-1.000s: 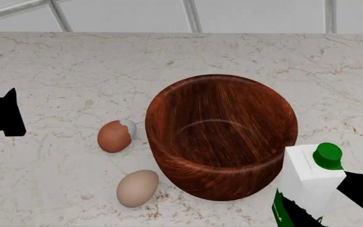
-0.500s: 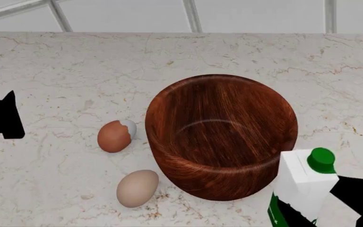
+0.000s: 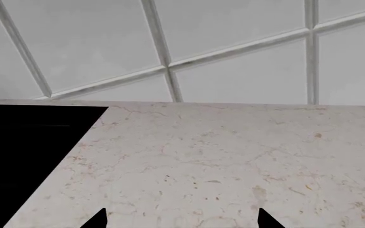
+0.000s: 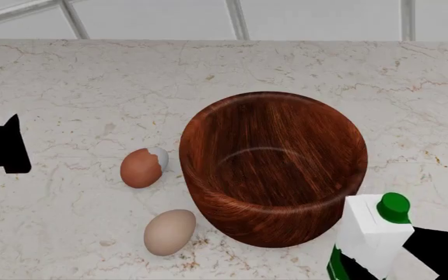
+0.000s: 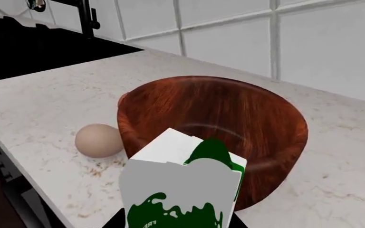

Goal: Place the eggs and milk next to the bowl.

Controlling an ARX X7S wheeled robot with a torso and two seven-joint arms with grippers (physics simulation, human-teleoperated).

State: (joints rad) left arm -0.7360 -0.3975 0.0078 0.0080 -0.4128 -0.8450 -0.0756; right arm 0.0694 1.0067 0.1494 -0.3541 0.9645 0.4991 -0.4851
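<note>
Right pincer [image 4: 410,256] grips the milk [image 4: 373,233] just beside the bowl [image 4: 275,166].

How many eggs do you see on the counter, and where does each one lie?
2. The reddish-brown egg lies left of the bowl, close to its wall. The pale beige egg lies nearer the robot, at the bowl's lower left. Another egg behind the bowl could be hidden.

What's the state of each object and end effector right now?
bowl: upright on the counter, empty.
reddish-brown egg: lying on the counter, beside the bowl.
pale beige egg: lying on the counter, close to the bowl's base.
milk: cap on, tilted, held by the right end effector beside the bowl.
left end effector: open, holding nothing, over bare counter.
</note>
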